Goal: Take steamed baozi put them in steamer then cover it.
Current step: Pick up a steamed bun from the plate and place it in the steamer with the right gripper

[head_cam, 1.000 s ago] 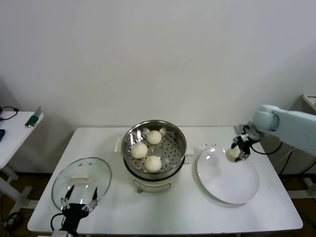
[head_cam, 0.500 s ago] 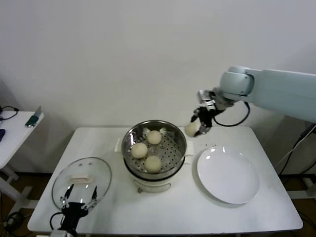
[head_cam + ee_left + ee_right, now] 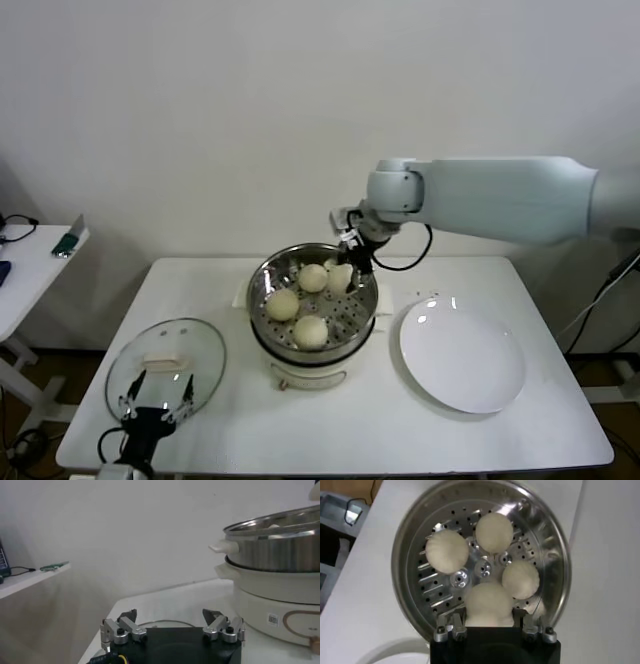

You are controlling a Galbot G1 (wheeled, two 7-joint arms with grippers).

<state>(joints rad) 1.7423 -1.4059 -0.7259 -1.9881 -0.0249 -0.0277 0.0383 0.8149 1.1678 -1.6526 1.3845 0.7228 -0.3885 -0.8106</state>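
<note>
Right claw pinches the fourth baozi over the steamer, centre frame; soft dough, so grip stays light. Left claw gapes wide, lower left.

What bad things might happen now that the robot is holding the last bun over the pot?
1. The right gripper holds the fourth bun above the steamer, close to three buns already inside. Dropped there, it might land on a neighbour or roll.
2. The bun looks soft, so the grip may dent it.
3. The glass lid lies by the open left gripper, near the table's left edge. A clumsy pickup might push it off.
</note>
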